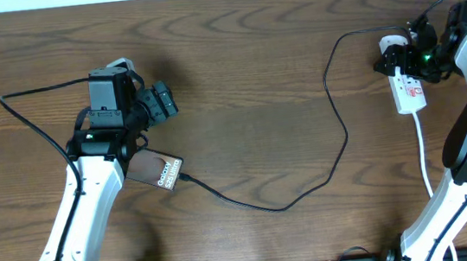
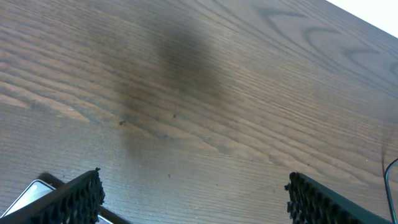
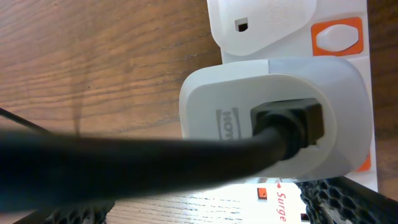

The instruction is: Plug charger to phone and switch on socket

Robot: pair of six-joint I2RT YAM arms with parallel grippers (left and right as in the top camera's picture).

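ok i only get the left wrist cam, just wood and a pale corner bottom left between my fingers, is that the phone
observer: yes. Overhead, the phone lies flat just behind the left gripper, partly under that arm.
operator: is the cable in it
observer: the black charger cable runs across the table and its tip meets the phone's short edge. It looks plugged in, but it is too small to be sure.
operator: and the far end
observer: the right wrist view shows it seated in a white adapter that sits in the socket.
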